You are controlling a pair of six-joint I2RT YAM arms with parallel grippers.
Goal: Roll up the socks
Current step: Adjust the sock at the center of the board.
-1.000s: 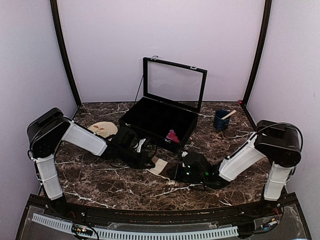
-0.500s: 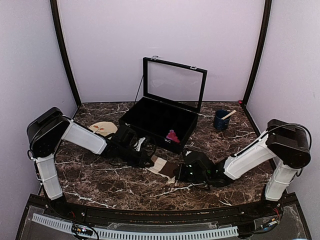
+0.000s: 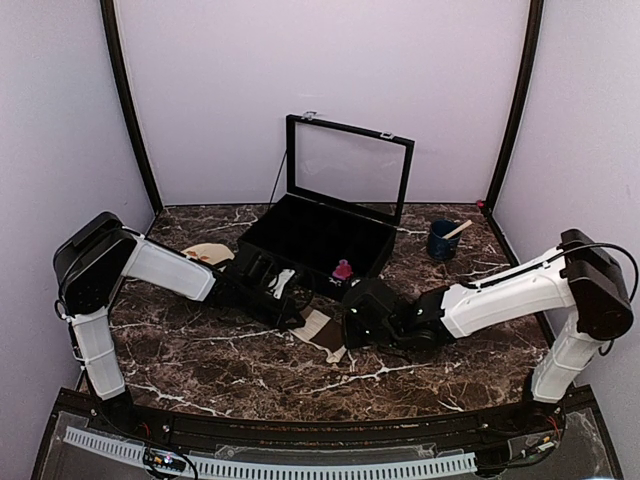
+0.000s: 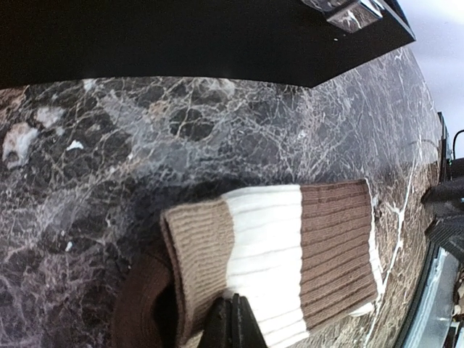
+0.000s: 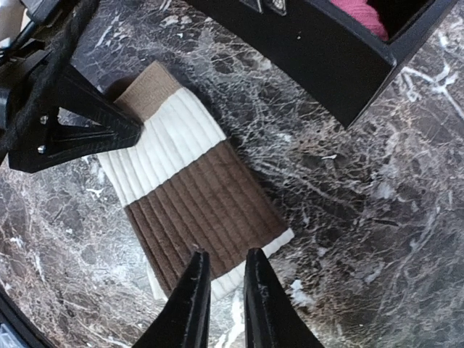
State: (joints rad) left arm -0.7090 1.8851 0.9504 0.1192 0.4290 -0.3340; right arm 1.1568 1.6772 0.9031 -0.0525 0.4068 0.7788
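The cream-beige sock (image 3: 322, 333) with brown bands lies flat on the marble table in front of the black case. In the left wrist view, the sock (image 4: 290, 246) has its tan end folded over a dark brown part. My left gripper (image 4: 233, 308) is shut, pinching the sock at its cream band; it also shows in the right wrist view (image 5: 134, 132) and the top view (image 3: 293, 318). My right gripper (image 5: 221, 264) is slightly open over the sock's (image 5: 192, 192) brown band end, holding nothing. The magenta-pink sock (image 3: 345, 270) sits inside the case, also seen in the right wrist view (image 5: 359, 13).
The black case (image 3: 300, 235) with its glass lid raised stands behind the sock. A round beige leaf-pattern plate (image 3: 205, 253) lies at the left under my left arm. A dark blue cup (image 3: 441, 241) with a stick in it stands at the back right.
My right arm has risen, bringing its gripper over the sock's brown end. My left gripper has stayed on the sock and shifted slightly.
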